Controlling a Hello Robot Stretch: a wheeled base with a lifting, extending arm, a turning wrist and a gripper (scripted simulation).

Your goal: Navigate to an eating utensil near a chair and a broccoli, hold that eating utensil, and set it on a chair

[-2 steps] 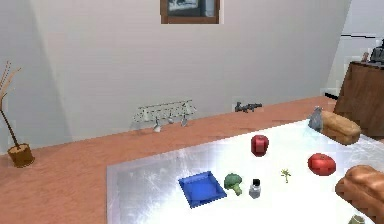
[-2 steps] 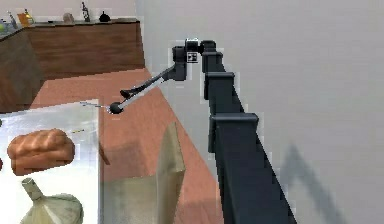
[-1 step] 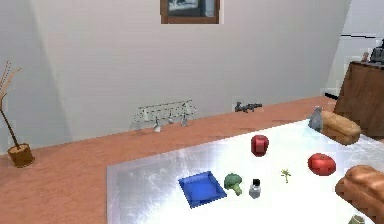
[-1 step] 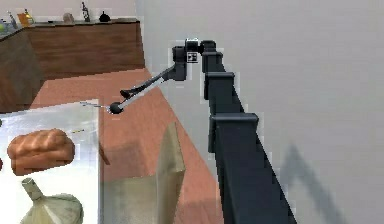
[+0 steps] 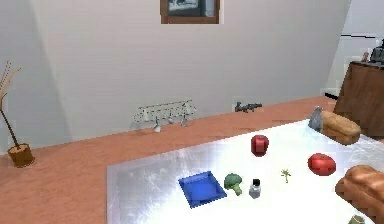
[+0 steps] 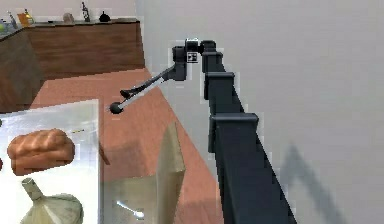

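Observation:
A green broccoli (image 5: pixel 233 182) lies on the shiny grey table (image 5: pixel 150 180), between a blue square plate (image 5: pixel 200 188) and a small shaker (image 5: pixel 256 187). A tiny thin yellowish thing (image 5: pixel 286 176) lies to the right of them; I cannot tell what it is. In the arm side view, a wooden chair (image 6: pixel 172 165) stands at the table's (image 6: pixel 85 115) edge. A small pale thing (image 6: pixel 128 208) lies on the chair's seat. My arm (image 6: pixel 235 130) rises past the chair. The gripper (image 6: pixel 118 105) reaches left over bare reddish floor and holds nothing.
The table also carries two bread loaves (image 5: pixel 340 127) (image 5: pixel 360 185), two red fruits (image 5: pixel 259 145) (image 5: pixel 320 163) and a bottle (image 5: pixel 316 118). On the floor by the far wall are a wire rack (image 5: pixel 165 115) and a potted plant (image 5: pixel 15 130). A dark wooden counter (image 6: pixel 80 45) stands behind.

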